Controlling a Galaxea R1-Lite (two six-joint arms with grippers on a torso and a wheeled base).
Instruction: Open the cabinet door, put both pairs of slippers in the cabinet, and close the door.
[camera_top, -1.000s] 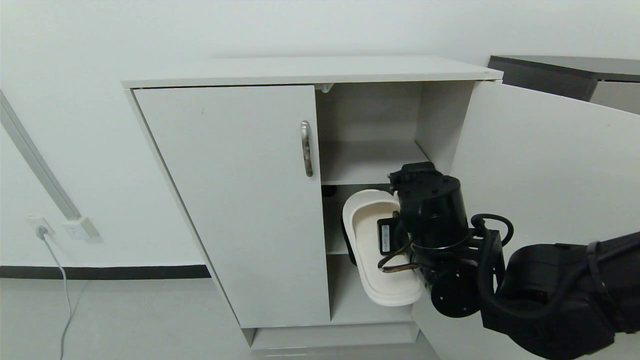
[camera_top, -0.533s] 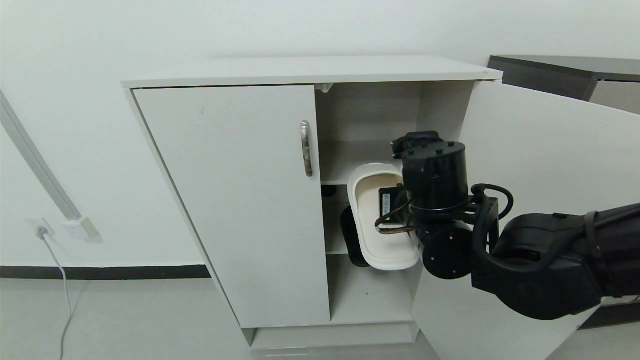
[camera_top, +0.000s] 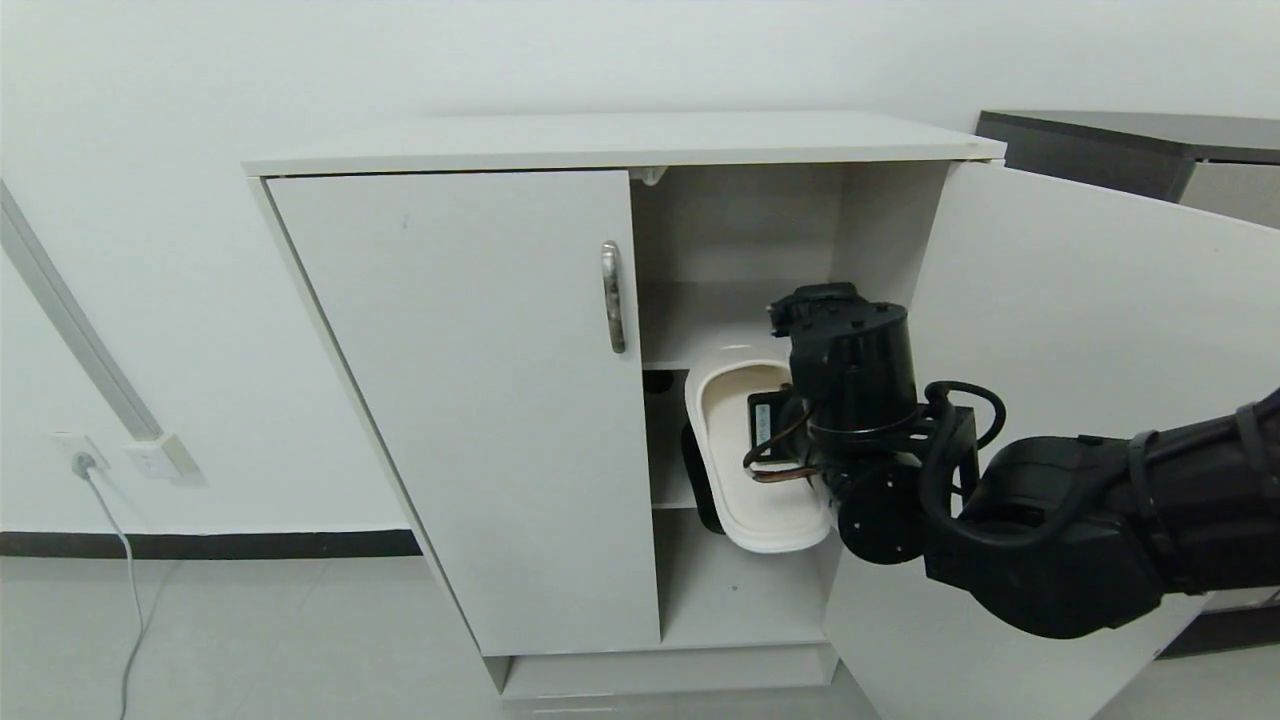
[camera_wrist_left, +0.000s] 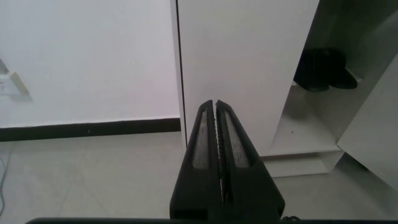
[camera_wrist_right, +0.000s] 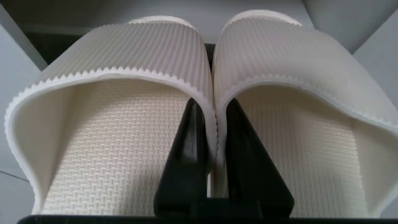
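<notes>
A white cabinet (camera_top: 620, 140) stands with its left door (camera_top: 460, 400) closed and its right door (camera_top: 1080, 350) swung open. My right gripper (camera_wrist_right: 214, 112) is shut on the pair of white slippers (camera_top: 745, 470), pinching the two touching inner strap edges (camera_wrist_right: 211, 74). The pair is held footbeds-out at the mouth of the middle shelf. Black slippers (camera_top: 697, 480) sit on that shelf behind them, and the left wrist view also shows the black slippers (camera_wrist_left: 323, 68). My left gripper (camera_wrist_left: 215, 112) is shut and empty, low in front of the cabinet.
The closed door carries a metal handle (camera_top: 612, 297). A wall socket with a cable (camera_top: 80, 462) is low on the left wall. A dark desk (camera_top: 1130, 140) stands behind the open door. The grey floor (camera_top: 250, 640) in front is bare.
The right arm lifted the white slippers from near the bottom shelf to the middle shelf level, then moved them slightly down and further into the opening.
</notes>
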